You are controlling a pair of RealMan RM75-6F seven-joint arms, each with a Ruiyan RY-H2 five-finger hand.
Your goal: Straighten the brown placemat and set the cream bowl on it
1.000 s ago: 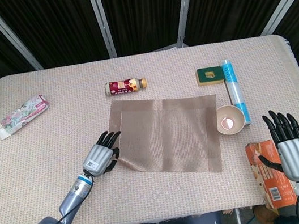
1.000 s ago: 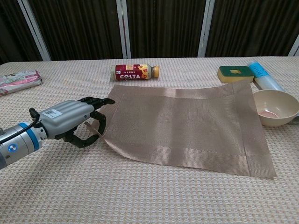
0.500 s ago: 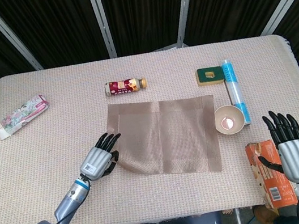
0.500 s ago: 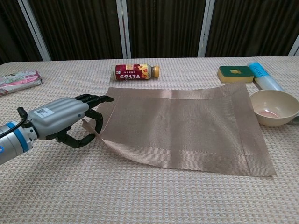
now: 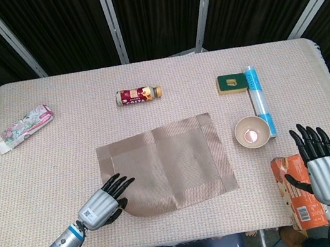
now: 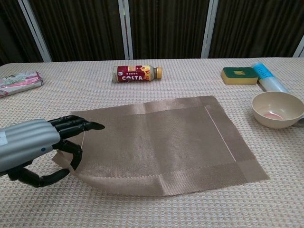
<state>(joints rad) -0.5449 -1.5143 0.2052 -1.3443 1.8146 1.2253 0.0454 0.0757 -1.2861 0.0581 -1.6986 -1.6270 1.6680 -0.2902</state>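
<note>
Pinching the near-left corner of a brown woven rectangular placemat [image 5: 164, 165] between thumb and fingers [image 6: 80, 126], the robot's left hand [image 5: 100, 205] holds that corner lifted slightly off the bench [image 5: 61, 147], which is covered in a beige textured cloth. The placemat lies skewed near the middle of the bench, its near edge curling upward by the hand.

A cream round bowl [image 5: 252, 131] stands on the bench to the right of the placemat, apart from it, a pinkish patch showing inside. Just beside the bowl lies a white and blue tube [image 5: 257, 97], with a green and yellow sponge [image 5: 231, 83] at its far end.

The right hand [image 5: 319, 164] hovers at the near-right edge, fingers spread and holding nothing, next to an orange printed carton [image 5: 297, 199] whose writing is too small to read.

A small red and gold bottle labelled "COSTA" [image 6: 137, 73] lies on its side beyond the placemat. A floral pink packet [image 5: 25, 127] rests at the far left.
</note>
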